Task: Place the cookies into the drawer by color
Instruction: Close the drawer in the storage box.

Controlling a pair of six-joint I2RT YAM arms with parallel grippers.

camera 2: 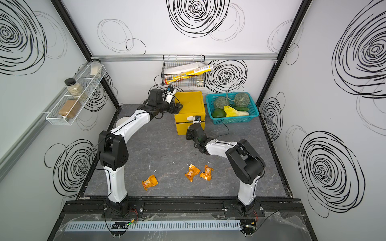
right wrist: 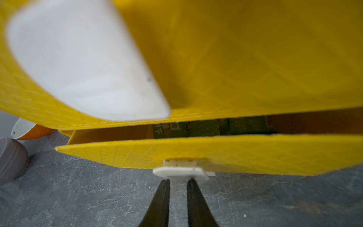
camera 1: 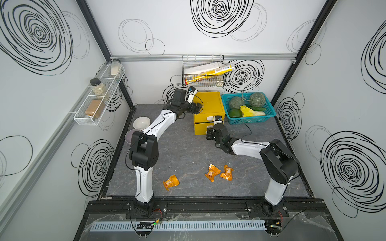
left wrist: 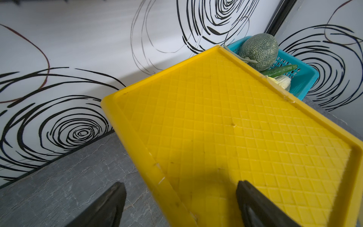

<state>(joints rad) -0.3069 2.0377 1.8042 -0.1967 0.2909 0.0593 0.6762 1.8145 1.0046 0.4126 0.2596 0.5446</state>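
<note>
Three orange cookies lie on the table's near half: one (camera 1: 171, 182) at the left and a pair (camera 1: 212, 172) (camera 1: 227, 172) mid-right. The yellow drawer cabinet (camera 1: 208, 102) stands at the back. A lower drawer (right wrist: 235, 153) is slightly out, and green cookies (right wrist: 196, 127) show through the gap. My right gripper (right wrist: 179, 179) is shut, its tips against that drawer's white tab handle (right wrist: 180, 173); I cannot tell whether they pinch it. My left gripper (left wrist: 179, 184) is open and straddles the cabinet's top left edge (left wrist: 157, 171), one finger over the lid, the other beside it.
A teal basket (camera 1: 248, 120) of vegetables sits right of the cabinet. Two bowls (camera 1: 141, 122) (camera 1: 130, 135) stand at the table's left edge behind the left arm. A wire basket (camera 1: 203, 71) hangs on the back wall, and a spice rack (camera 1: 98, 98) hangs on the left wall.
</note>
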